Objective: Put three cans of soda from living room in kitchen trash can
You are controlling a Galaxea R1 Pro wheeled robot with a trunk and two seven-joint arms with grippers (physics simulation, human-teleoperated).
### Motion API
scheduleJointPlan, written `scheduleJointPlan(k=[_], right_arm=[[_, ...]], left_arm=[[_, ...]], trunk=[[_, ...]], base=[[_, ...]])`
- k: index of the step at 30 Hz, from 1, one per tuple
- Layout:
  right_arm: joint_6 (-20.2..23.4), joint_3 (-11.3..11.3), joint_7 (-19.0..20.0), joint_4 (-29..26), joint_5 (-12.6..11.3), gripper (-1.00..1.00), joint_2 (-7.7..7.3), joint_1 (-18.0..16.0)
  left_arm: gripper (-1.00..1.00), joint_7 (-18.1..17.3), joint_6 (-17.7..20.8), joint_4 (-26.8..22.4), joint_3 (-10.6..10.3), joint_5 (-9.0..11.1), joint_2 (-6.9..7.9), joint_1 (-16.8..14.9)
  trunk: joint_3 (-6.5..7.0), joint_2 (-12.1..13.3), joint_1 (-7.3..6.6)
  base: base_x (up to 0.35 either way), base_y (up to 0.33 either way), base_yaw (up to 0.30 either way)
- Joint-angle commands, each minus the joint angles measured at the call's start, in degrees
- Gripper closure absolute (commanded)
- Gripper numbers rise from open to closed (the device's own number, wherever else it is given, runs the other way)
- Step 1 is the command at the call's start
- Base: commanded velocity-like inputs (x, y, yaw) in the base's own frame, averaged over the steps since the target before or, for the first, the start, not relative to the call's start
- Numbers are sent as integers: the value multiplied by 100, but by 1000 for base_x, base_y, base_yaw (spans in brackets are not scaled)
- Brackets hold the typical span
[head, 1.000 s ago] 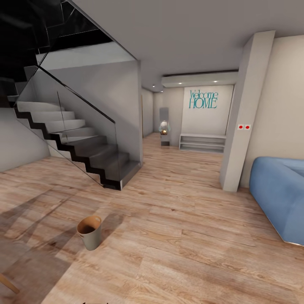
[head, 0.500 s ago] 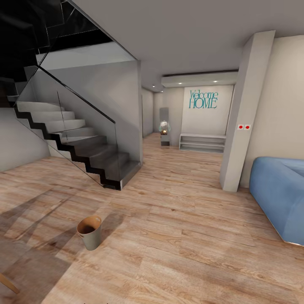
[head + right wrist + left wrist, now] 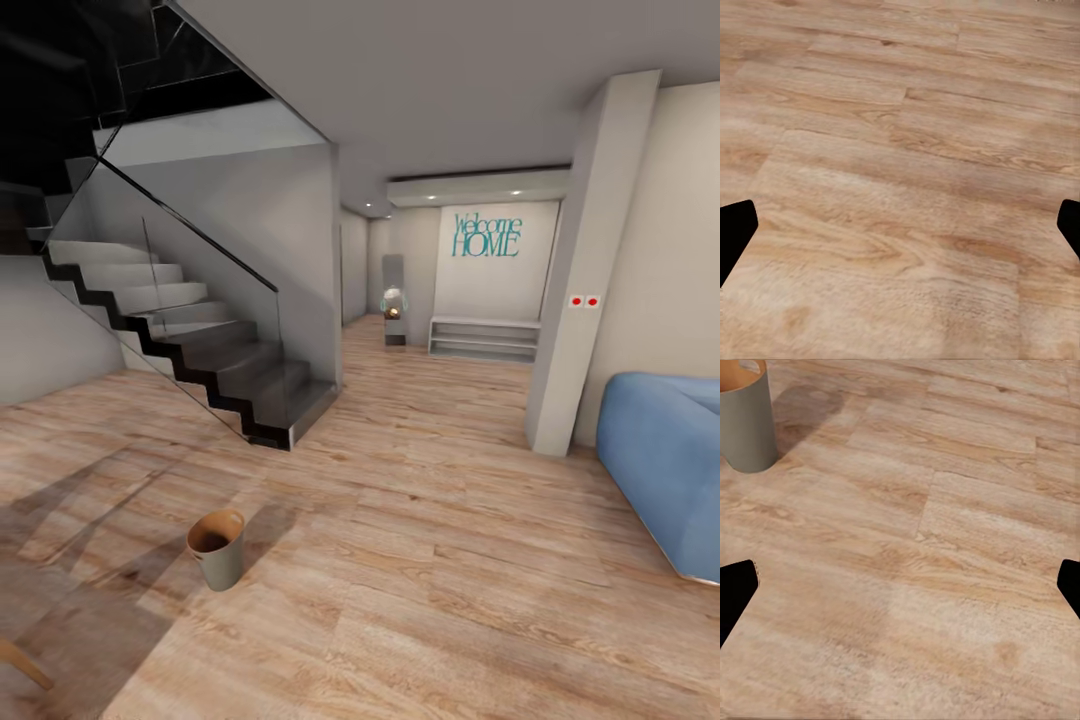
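Note:
The tash can (image 3: 217, 548), pale grey outside and copper-brown inside, stands upright on the light wood floor at the lower left of the head view. Its grey side (image 3: 748, 424) also shows in the left wrist view, well apart from my left gripper (image 3: 900, 585). That gripper is open, its dark fingertips (image 3: 735, 592) wide apart over bare floor with nothing between them. My right gripper (image 3: 900, 225) is open too, over bare floorboards. The cans of soda are out of view.
A staircase with a glass railing (image 3: 200, 350) rises at the left. A blue sofa (image 3: 665, 450) sits at the right beside a white pillar (image 3: 580, 280). A hallway runs back to a low bench (image 3: 484, 337). A wooden chair leg (image 3: 22, 660) pokes in at lower left.
The whole head view has shifted slightly, so the camera has moved a little. The bin itself stands as before.

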Motion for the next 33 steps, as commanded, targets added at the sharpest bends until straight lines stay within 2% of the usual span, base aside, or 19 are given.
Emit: scheduleJointPlan(k=[1,33], right_arm=[[0,3,-2,0,0,-100,1,0],[0,4,-71,-4,8,-100,-9,0]], left_arm=[[-100,0,-1,0,0,0,-1,0],[-100,0,4,0,-2,-26,-2,-3]], trunk=[[0,0,0],[37,0,0]], base=[[0,0,181],[9,0,246]])
